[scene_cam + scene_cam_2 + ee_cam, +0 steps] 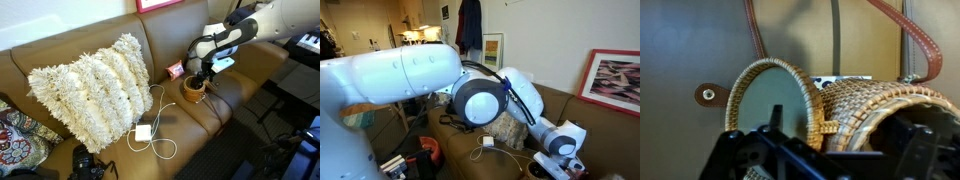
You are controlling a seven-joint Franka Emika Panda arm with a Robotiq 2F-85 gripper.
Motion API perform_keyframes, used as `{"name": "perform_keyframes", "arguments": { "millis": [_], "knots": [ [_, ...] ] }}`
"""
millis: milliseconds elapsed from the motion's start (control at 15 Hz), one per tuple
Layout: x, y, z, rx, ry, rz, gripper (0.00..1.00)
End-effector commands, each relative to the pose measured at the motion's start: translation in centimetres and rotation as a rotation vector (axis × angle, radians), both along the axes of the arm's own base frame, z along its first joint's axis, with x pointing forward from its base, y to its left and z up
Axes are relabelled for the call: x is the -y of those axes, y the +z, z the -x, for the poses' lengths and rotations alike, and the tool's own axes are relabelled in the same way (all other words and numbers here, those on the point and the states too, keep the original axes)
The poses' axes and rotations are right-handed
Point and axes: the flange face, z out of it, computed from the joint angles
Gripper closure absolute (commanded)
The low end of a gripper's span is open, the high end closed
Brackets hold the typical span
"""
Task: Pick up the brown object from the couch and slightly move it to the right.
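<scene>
Our gripper [200, 75], open, does not clamp the tan woven pot [193, 90] on the brown leather couch [185, 130]. A loose grip drops it.

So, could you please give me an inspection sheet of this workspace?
Surface: caramel leather couch, cushions smooth.
Job's things: brown object, woven, on the seat, strap attached.
Clutter: white fluffy pillow, patterned cushion, black camera, small red item.
Grippers: pincer right at the brown object; open.
Cables: white cable with charger on the seat.
Surroundings: framed picture, keyboard.
</scene>
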Motion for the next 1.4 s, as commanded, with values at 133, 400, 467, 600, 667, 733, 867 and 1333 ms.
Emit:
{"name": "perform_keyframes", "arguments": {
  "millis": [133, 400, 467, 600, 667, 733, 867, 1333],
  "knots": [
    [0.00, -0.01, 0.01, 0.000, 0.000, 0.000, 0.00],
    [0.00, -0.01, 0.01, 0.000, 0.000, 0.000, 0.00],
    [0.00, -0.01, 0.01, 0.000, 0.000, 0.000, 0.00],
    [0.00, -0.01, 0.01, 0.000, 0.000, 0.000, 0.00],
    [0.00, -0.01, 0.01, 0.000, 0.000, 0.000, 0.00],
    [0.00, -0.01, 0.01, 0.000, 0.000, 0.000, 0.00],
    [0.00, -0.01, 0.01, 0.000, 0.000, 0.000, 0.00],
    [-0.01, 0.09, -0.07, 0.017, -0.003, -0.010, 0.00]
  ]
}}
